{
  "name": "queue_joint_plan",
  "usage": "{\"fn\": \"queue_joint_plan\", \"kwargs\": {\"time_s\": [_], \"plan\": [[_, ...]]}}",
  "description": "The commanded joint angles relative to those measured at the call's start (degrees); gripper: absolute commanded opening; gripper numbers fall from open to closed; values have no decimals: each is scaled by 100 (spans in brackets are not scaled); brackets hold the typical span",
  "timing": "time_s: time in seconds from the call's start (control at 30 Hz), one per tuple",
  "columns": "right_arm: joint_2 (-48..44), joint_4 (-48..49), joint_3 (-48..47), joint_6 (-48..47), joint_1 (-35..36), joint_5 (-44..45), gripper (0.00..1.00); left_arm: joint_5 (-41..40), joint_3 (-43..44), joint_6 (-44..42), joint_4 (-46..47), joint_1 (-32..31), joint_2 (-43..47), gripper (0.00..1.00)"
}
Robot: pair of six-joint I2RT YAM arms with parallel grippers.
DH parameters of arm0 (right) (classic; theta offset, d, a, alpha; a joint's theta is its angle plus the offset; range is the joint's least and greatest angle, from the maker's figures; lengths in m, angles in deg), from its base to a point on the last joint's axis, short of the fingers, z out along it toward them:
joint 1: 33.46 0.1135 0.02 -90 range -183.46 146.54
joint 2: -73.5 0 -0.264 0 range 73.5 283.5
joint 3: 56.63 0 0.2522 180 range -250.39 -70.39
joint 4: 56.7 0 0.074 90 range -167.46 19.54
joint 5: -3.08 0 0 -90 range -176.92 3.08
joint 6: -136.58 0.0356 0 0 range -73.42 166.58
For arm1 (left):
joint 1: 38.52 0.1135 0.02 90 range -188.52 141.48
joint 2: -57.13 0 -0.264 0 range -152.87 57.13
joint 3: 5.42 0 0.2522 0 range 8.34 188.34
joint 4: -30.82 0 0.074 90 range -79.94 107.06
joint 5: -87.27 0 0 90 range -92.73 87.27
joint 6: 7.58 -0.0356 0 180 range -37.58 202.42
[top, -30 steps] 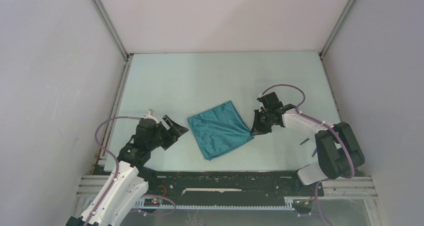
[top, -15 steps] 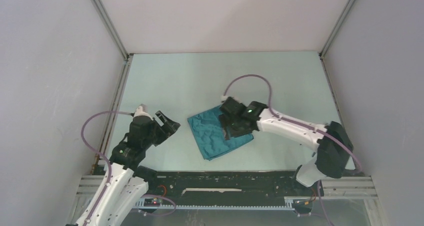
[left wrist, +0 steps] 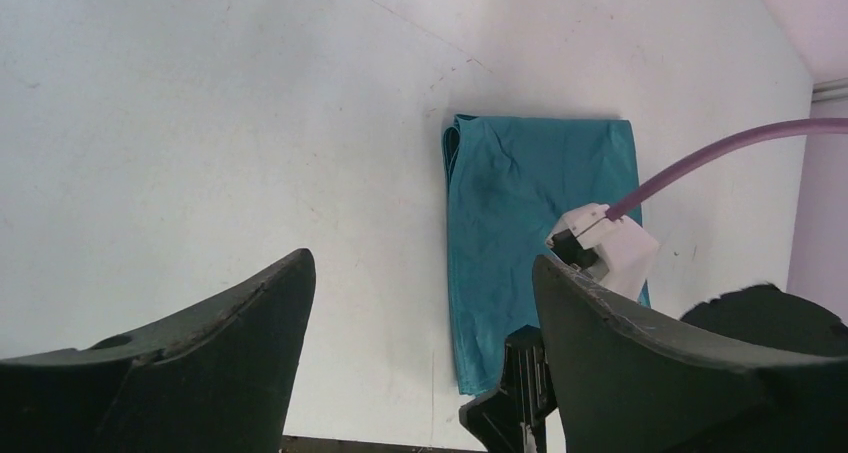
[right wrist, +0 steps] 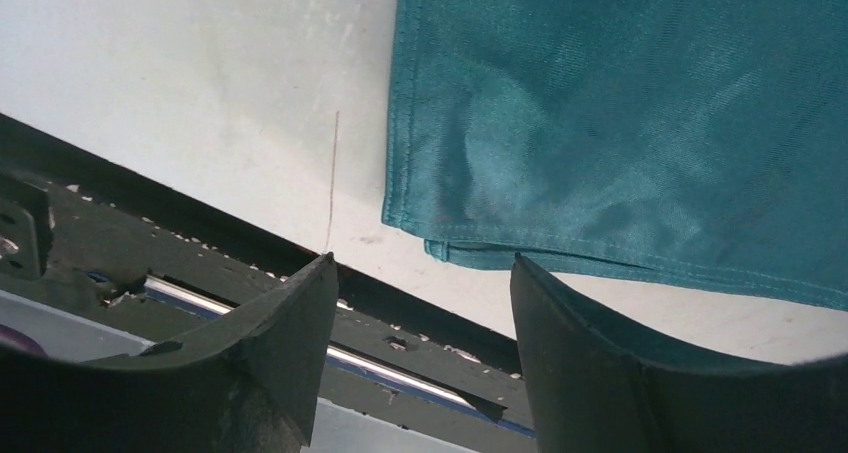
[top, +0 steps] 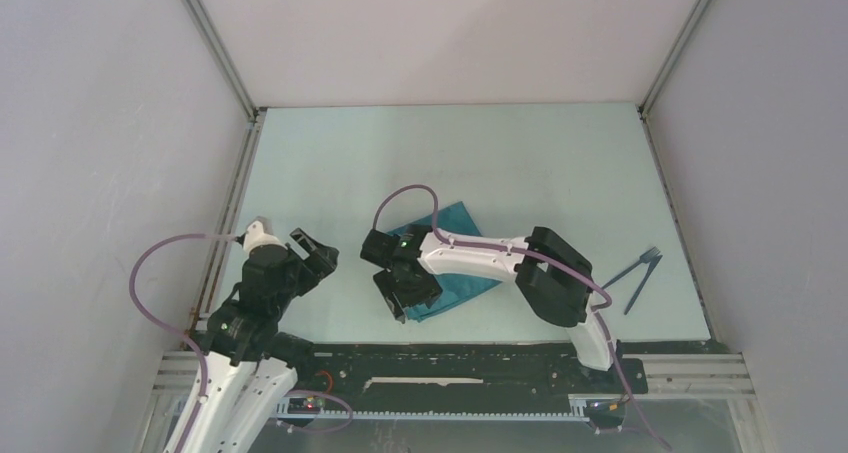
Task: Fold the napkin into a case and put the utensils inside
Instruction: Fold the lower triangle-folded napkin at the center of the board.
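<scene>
Your right gripper [right wrist: 420, 268] hovers with jaws spread and empty over the near-left corner of the napkin [right wrist: 620, 103], which lies folded double mid-table. Your left gripper [left wrist: 422, 263] hovers beside it, also spread and empty. For the next fold, pinch both layers together and keep the edges aligned. The utensils [top: 637, 273] lie well apart, to the right.

L arm [top: 240, 335] / R arm [top: 470, 256]: wht links, blk joints | purple cables [left wrist: 770, 133] | grn LED [top: 403, 239] | blk jaws
</scene>
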Motion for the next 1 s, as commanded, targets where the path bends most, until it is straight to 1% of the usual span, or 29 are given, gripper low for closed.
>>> {"fn": "queue_joint_plan", "kwargs": {"time_s": [0.0,0.3,0.57,0.63,0.73,0.77,0.87,0.97], "plan": [[79,-252,-362,-36,11,-98,70,-150,154,-157,9,26,111,86],[427,-303,-503,-82,-23,17,68,-93,136,-184,97,31,87,86],[652,-204,-418,-104,-51,202,65,-243,212,-176,14,38,101,86],[699,-91,-310,-84,-33,398,64,-259,238,-176,0,33,93,86],[836,24,-147,-18,-11,640,59,-264,284,-183,-14,33,84,86],[860,69,-76,27,-3,728,56,-278,302,-183,-31,32,91,86],[938,101,58,144,25,980,51,-330,344,-185,-61,29,124,86],[914,244,264,252,41,1201,44,-364,355,-170,-70,33,170,86]]}}
